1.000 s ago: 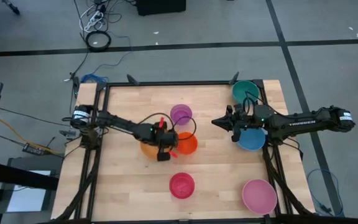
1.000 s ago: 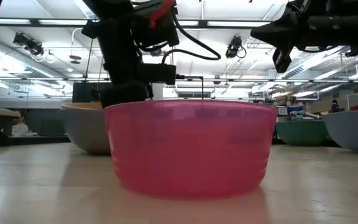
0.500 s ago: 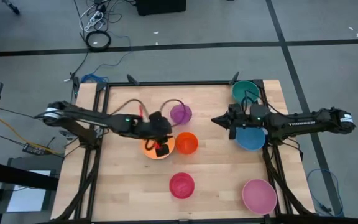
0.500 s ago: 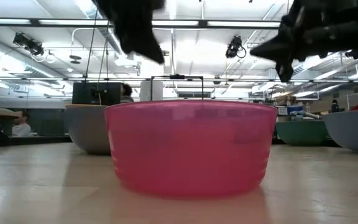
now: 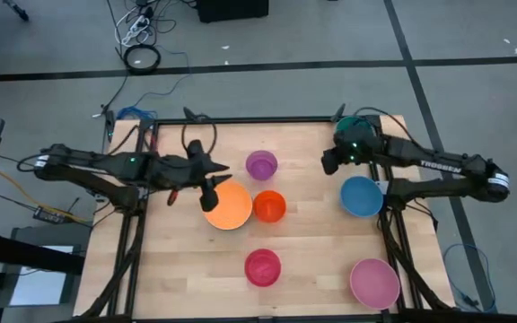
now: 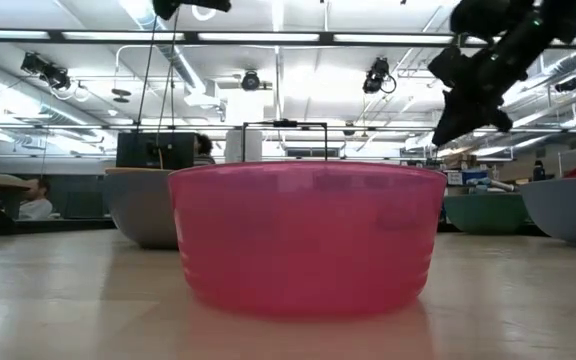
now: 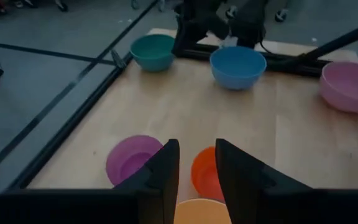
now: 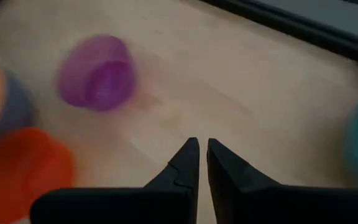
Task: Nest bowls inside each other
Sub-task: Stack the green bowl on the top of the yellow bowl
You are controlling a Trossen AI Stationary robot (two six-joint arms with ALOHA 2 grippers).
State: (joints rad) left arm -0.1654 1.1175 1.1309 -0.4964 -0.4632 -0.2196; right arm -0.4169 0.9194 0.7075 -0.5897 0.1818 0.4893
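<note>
Seven bowls stand apart on their bases on the wooden table: purple (image 5: 260, 164), yellow-orange (image 5: 227, 205), orange (image 5: 269, 206), magenta-red (image 5: 262, 267), pink (image 5: 373, 283), blue (image 5: 362, 196) and teal (image 5: 355, 130), which my right arm partly covers. My left gripper (image 5: 215, 190) hangs open above the yellow-orange bowl's left part (image 7: 197, 211) with nothing between its fingers. My right gripper (image 5: 328, 163) hangs shut and slanting down over bare wood between the purple (image 8: 98, 71) and teal bowls, holding nothing.
A black frame (image 5: 267, 120) runs along the table's far and side edges. The bare wood is widest at the near left (image 5: 178, 278) and in the middle between the orange and blue bowls. In the low view the magenta-red bowl (image 6: 308, 240) fills the foreground.
My left gripper has risen from the yellow-orange bowl and drawn back toward the table's left edge; the bowl stays on the table. My right gripper has swung from beside the blue bowl toward the far edge and tipped downward.
</note>
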